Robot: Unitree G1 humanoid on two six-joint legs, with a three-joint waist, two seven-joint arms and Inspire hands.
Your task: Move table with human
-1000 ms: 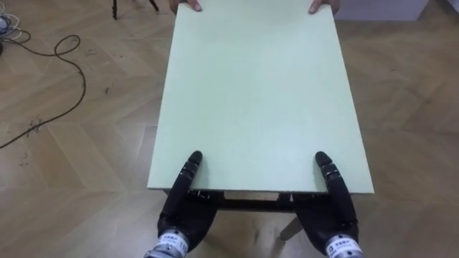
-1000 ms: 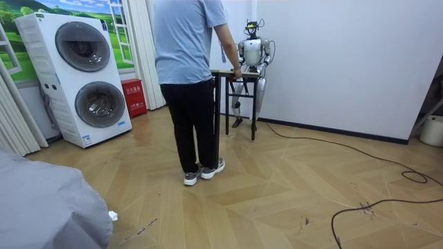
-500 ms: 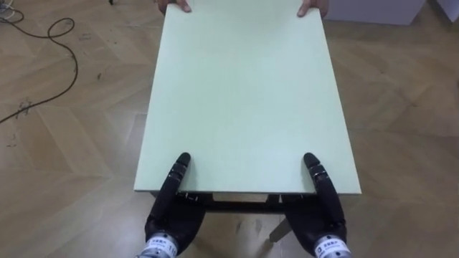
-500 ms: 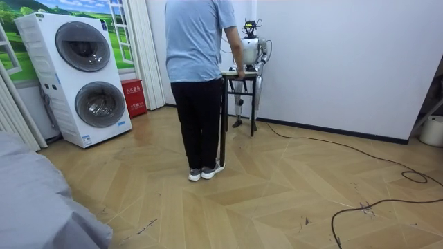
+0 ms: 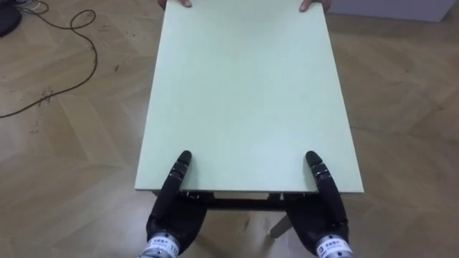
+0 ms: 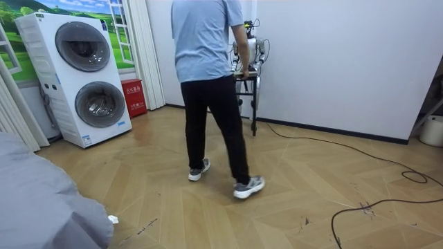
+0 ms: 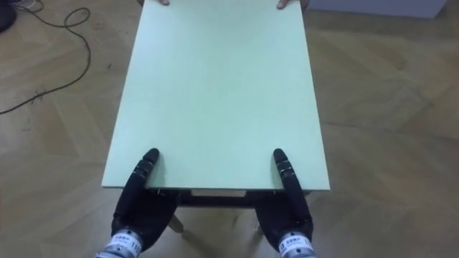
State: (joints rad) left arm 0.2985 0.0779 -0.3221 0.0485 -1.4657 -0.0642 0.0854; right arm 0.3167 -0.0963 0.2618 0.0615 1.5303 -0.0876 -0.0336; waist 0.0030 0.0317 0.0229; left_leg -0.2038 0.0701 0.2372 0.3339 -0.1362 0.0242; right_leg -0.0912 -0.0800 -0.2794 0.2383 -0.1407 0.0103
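The carry is under way: the table (image 5: 244, 93) is held between the robot and a stepping person (image 6: 208, 62) at its far end. The left hand (image 5: 172, 213) and right hand (image 5: 327, 215) each clamp its near edge, thumb on top. Next, I judge, the robot must walk in pace and keep it level.

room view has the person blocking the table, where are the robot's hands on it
Observer: The left hand is at the near edge of the table, by its left corner. The right hand is at the same edge, by the right corner.
Operator: and the person's end
Observer: The person's hands lie on the far edge, one near each corner.
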